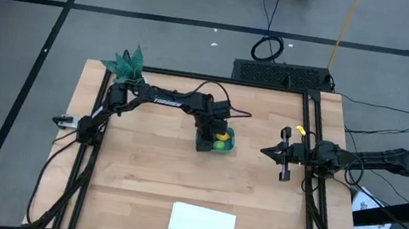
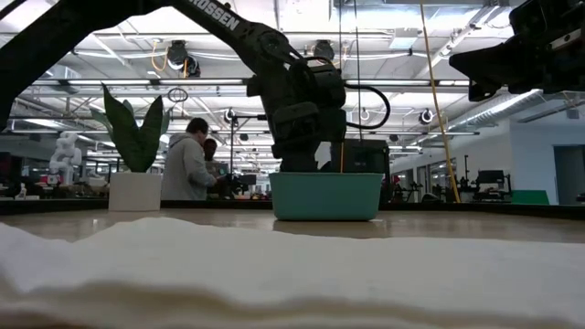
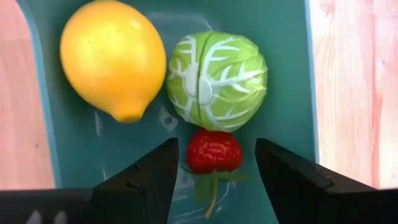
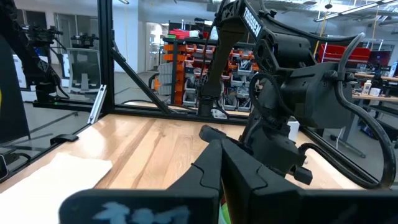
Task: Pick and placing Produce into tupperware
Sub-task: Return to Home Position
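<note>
On the wooden table, the left gripper hung partly open over the blue tub. The right gripper sat pinched closed near the right edge. Inside the tub lay 3 toys: a lemon, a green ball and a tiny strawberry.

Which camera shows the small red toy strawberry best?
Left wrist view: the small red toy strawberry lies plainly in the teal plastic tub between the left gripper's open fingers. High view: the left arm hides it. Low view: only the tub's wall. Right wrist view: nothing of it.
</note>
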Robot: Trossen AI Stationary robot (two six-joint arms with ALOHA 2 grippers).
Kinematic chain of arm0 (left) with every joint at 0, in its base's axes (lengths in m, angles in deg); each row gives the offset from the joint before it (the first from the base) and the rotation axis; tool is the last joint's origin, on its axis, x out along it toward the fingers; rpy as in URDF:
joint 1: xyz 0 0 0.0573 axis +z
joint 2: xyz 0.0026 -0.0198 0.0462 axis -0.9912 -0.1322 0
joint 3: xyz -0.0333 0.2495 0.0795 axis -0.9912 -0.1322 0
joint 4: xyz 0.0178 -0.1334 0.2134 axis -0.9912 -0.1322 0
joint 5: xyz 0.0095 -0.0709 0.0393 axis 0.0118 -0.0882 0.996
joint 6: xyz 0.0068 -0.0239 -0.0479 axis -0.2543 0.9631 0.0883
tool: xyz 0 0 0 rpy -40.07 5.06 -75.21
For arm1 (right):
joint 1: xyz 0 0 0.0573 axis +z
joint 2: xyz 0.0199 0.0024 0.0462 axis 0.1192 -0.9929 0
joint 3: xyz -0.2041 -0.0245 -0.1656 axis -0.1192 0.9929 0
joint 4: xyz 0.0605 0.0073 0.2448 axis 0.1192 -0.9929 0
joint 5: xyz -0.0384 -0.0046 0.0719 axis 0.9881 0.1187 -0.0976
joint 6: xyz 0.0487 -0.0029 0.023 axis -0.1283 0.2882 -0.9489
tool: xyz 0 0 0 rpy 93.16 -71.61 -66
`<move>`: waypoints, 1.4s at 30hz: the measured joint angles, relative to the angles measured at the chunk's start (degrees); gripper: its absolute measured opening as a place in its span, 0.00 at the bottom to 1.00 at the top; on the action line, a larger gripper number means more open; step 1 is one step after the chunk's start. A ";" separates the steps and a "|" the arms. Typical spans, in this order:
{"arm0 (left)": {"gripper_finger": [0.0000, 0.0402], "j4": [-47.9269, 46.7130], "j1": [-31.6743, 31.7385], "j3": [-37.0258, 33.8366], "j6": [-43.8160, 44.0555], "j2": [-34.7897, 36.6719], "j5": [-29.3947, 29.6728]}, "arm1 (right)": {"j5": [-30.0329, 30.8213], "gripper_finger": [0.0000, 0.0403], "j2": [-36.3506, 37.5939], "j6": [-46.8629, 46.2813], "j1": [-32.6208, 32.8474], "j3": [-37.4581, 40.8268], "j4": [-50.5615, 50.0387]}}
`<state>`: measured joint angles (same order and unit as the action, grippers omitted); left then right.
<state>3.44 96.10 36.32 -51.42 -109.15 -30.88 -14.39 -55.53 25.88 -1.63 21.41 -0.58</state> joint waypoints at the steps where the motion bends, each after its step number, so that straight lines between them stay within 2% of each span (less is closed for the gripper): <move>1: 0.55 -0.12 0.00 0.00 -0.16 0.00 0.10 | 0.02 0.00 0.01 -0.05 0.01 -0.01 0.00; 11: 0.54 -1.77 0.55 0.09 -1.17 0.09 3.01 | 0.00 0.00 0.01 -0.56 -0.01 -0.01 0.00; 30: 0.54 -2.15 0.55 0.20 -1.21 4.66 3.42 | 0.00 0.00 0.01 -0.49 0.01 0.01 0.02; 33: 0.54 -2.29 0.53 0.20 -1.72 4.66 5.28 | 0.00 0.00 -0.01 -0.51 -0.01 -0.01 0.02; 37: 0.45 -2.46 0.44 0.20 -2.74 4.66 6.11 | 0.00 0.00 -0.01 -0.53 0.00 0.01 0.01; 42: 0.24 -2.47 0.44 0.20 -3.16 4.66 6.11 | 0.00 0.00 -0.01 -0.53 0.00 0.01 0.02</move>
<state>0.97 96.53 36.52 -54.58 -104.50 -24.77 -14.39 -55.54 25.35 -1.63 21.42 -0.56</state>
